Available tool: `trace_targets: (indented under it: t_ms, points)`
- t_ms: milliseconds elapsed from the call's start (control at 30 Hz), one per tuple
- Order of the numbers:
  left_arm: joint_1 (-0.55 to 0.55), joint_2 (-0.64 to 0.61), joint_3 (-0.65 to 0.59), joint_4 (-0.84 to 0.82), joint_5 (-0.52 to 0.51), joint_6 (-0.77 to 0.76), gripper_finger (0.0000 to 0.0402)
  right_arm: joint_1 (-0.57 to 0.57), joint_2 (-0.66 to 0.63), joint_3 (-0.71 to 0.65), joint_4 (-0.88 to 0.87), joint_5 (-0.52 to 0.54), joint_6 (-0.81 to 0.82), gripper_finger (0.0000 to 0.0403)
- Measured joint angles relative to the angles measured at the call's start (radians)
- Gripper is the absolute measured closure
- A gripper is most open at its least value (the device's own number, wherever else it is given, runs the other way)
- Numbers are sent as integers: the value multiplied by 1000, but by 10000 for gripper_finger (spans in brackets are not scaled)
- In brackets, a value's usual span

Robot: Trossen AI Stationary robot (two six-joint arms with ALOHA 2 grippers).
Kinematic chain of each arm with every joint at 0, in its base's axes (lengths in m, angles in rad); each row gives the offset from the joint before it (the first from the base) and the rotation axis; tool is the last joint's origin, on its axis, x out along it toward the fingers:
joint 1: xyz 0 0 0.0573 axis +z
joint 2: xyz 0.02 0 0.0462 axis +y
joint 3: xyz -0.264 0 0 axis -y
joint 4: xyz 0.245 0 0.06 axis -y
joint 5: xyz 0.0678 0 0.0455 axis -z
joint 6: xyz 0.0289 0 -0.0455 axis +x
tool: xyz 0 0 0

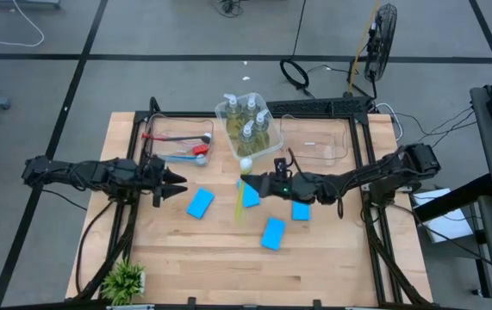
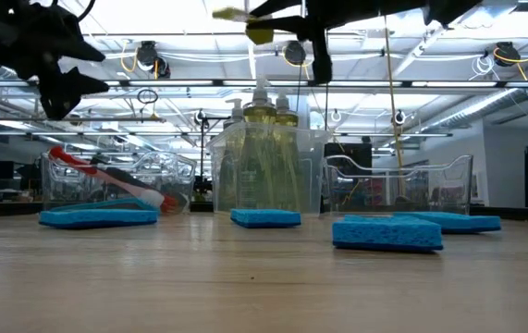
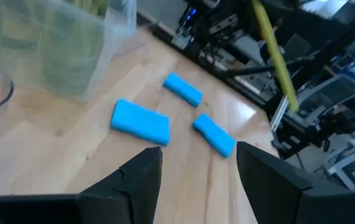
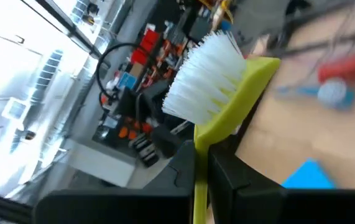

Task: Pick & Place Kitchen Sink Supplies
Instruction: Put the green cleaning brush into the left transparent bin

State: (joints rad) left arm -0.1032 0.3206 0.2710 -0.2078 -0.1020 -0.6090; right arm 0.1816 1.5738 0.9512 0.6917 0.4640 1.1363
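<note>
While my right end effector [image 4: 202, 168] is raised above the middle of the light wooden table [image 1: 228, 267], its fingers are clamped on the handle of the slim yellow-green dish brush with white bristles [image 4: 217, 93]. In the high view the brush runs from near the soap bin toward the front of the table, bristle head toward the bin; in the low view it is well clear of the surface.

My left end effector [image 1: 177, 182] hovers over the left part of the table, fingers parted at a moderate width, holding nothing.

Four flat bright-blue rectangular sponges lie on the table: one [image 1: 200, 203] just beside the left end effector, one [image 1: 250, 195] partly under the brush, one [image 1: 301, 209] beneath the right arm, one [image 1: 272, 233] nearer the front.

Four small clear pump bottles of yellowish soap [image 1: 247, 123] stand upright in the clear plastic bin [image 1: 225, 109] at back centre. The clear plastic bin at back left [image 1: 164, 131] holds the red dish brush [image 1: 177, 136] and the blue dish brush [image 1: 179, 155]. A further clear plastic bin [image 1: 314, 142] sits at back right.

A small green potted plant [image 1: 125, 280] stands at the front left corner.
</note>
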Motion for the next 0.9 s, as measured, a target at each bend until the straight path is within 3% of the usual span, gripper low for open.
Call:
trace_targets:
  t_ms: [233,467,900]
  points:
    - [0,29,0,167,-1,0,192,-18,46,117,8,30,-264,395]
    - [0,180,0,339,80,-3,192,-40,164,298,9,-27,-500,395]
    - [0,445,3,657,130,-4,192,-64,278,381,10,-99,-504,395]
